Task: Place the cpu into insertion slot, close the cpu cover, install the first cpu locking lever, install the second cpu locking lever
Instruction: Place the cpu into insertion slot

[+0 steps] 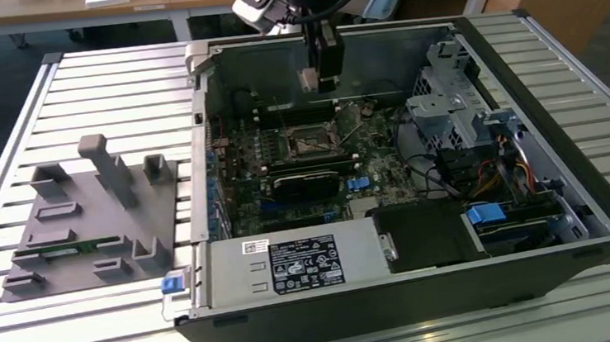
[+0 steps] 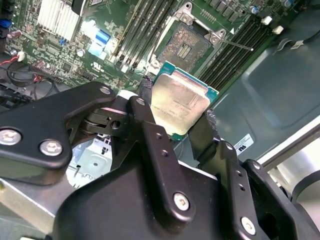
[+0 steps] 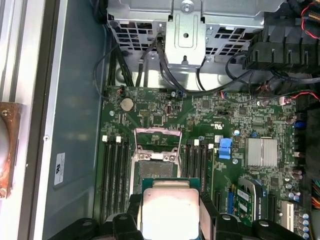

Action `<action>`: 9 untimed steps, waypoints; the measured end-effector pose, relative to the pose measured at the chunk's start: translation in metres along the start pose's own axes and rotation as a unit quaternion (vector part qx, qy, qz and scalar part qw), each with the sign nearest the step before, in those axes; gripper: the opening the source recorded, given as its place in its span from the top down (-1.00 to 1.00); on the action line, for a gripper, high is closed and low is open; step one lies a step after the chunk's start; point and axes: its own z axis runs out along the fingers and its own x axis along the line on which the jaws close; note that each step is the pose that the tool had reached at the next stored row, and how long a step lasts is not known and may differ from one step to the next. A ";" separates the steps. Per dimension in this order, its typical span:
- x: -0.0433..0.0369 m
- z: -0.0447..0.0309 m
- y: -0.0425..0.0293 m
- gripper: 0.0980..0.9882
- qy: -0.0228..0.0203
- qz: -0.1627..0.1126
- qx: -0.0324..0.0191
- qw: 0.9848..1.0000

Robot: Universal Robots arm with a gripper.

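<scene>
Plainly the cpu [image 2: 182,107] is not seated. It hangs pinched by 2 opposite edges in the end effector [image 2: 178,100], its dull metal top facing both wrist views. The end effector is closed just to the chip's width and holds nothing else. Below it lies the insertion slot [image 2: 184,46], its dark centre bare, with the chip above it and a little to one side. In the first wrist view the cpu cover [image 3: 156,139] looks swung up off the socket, and long memory slots [image 3: 114,170] flank it on the green motherboard [image 3: 260,120].

In the exterior view the end effector [image 1: 322,76] hangs inside the open computer case [image 1: 406,311], which lies on the slatted counter [image 1: 110,88] beside a grey fixture tray [image 1: 99,214].

I judge this to be step 1 of 4: placing the chip. That placing calls for the chip to be centred over the socket, level and square to its rim, then set down gently, since the contacts look delicate.
</scene>
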 end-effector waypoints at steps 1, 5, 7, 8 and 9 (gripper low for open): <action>0.0000 0.0004 0.0000 0.00 0.000 0.000 0.000 1.000; 0.0000 0.0019 -0.0002 0.00 0.000 0.000 0.000 1.000; 0.0000 0.0027 -0.0003 0.00 0.000 0.000 0.000 1.000; 0.0000 0.0032 -0.0003 0.00 0.000 0.000 0.000 1.000; 0.0000 0.0035 -0.0004 0.00 0.000 0.000 0.000 1.000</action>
